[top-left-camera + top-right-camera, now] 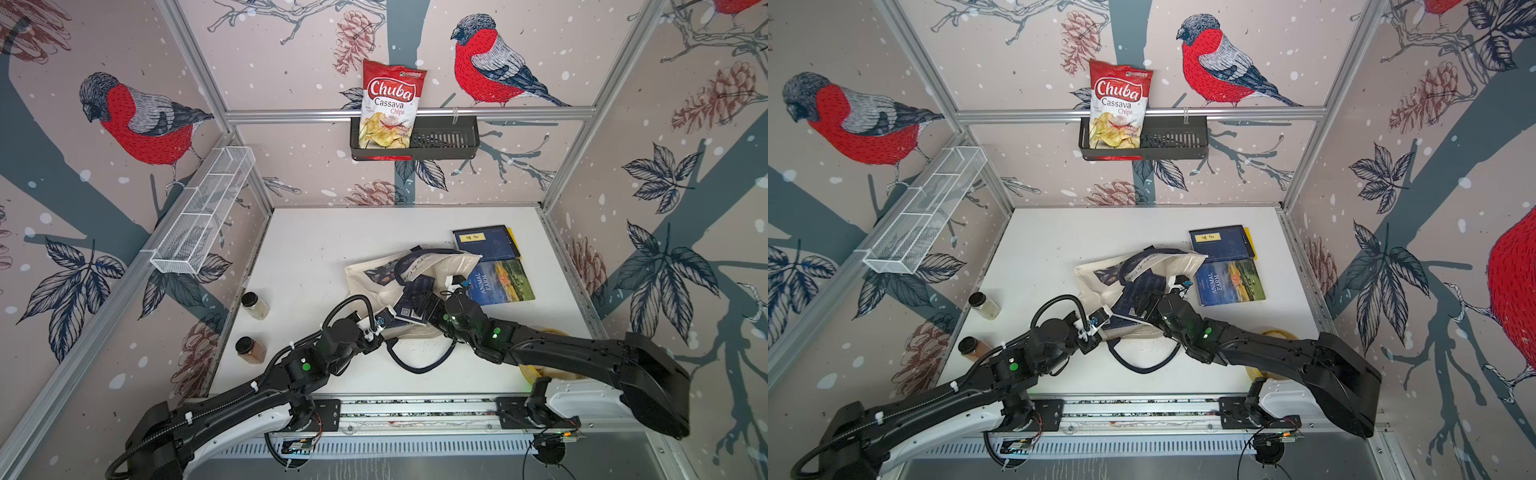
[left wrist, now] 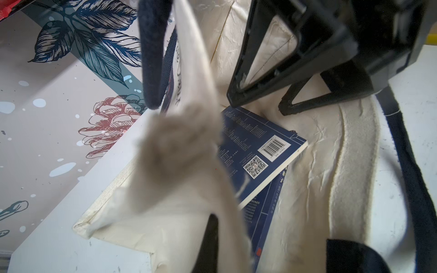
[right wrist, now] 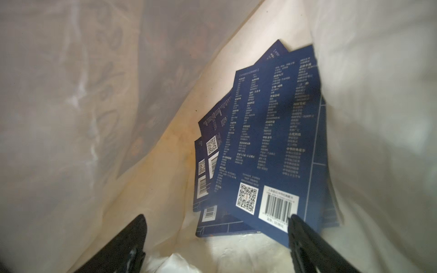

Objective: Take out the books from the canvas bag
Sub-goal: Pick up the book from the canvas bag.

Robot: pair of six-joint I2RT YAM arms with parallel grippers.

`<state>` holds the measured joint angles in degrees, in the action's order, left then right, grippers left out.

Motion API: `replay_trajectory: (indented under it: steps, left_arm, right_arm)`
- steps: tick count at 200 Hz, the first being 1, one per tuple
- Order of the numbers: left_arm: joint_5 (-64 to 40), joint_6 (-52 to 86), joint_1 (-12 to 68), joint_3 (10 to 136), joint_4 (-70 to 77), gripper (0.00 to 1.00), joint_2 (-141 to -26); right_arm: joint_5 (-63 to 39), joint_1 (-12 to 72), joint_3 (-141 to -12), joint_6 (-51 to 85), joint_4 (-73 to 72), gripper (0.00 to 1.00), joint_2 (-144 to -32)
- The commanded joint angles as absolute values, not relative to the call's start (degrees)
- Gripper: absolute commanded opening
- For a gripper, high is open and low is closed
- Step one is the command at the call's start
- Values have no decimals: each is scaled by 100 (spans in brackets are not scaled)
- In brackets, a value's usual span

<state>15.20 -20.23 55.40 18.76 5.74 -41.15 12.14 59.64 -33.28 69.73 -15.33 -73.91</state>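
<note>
The navy books (image 3: 272,146) are lying in a fanned stack inside the canvas bag (image 1: 370,286), back covers up, barcodes and QR squares showing to the right wrist camera. The bag is lying flat on the white worktop (image 1: 307,266), its mouth turned toward the two arms.

Here is the line that matters: the stack's long axis is running straight away from the right hand (image 3: 217,219), deeper into the bag, with the near short edge sitting right at the hand. That hand is spread wide and gripping nothing. One fingertip (image 3: 295,222) is reaching the barcode corner of the top book, while the other is out over bare cloth beside the stack.

The left hand (image 1: 382,320) is clenched at the bag's mouth. In its wrist view the upper cloth is bunching up close to the lens, so I am judging that it is pinching the bag to hold it open.

The right hand is clearly the nearer one, and the way out is back along the books' length. With covers this thin lying flat, catching an edge is looking like the tricky part.

Just beyond the bag, the Animal Farm book (image 1: 500,282) and a labelled navy book (image 1: 484,243) are lying out on the worktop. Two spice jars (image 1: 255,305) are standing well apart on the left arm's side.
</note>
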Motion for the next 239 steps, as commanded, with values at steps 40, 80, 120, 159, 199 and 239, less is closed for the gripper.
replay_trajectory:
  steps: [40,80,120,159,199,239]
  left_arm:
    - [1525,-2036,5554,1898,1106,0,-4125]
    - [1517,-2030,5555,1888,1107,0,-4144]
    - [1471,-2033,5555,1907,1099,0,-4201]
    - [1437,-2013,5554,1907,1098,0,-4246]
    - [1406,-2010,5555,1916,1099,0,-4282]
    - [1401,-2006,5555,1916,1091,0,-4272]
  right_arm:
    - [958,5327,-3179,7708,-1197,92,-8026]
    - [821,5174,-3182,7453,-1545,87,-8211]
    - [475,5313,-3253,7424,-1945,87,-8599]
    - [554,5491,-2876,7371,-3111,82,-8619]
    - [878,5481,-2831,6928,-3695,69,-8485]
    - [415,5154,-2895,6950,-4368,61,-8987]
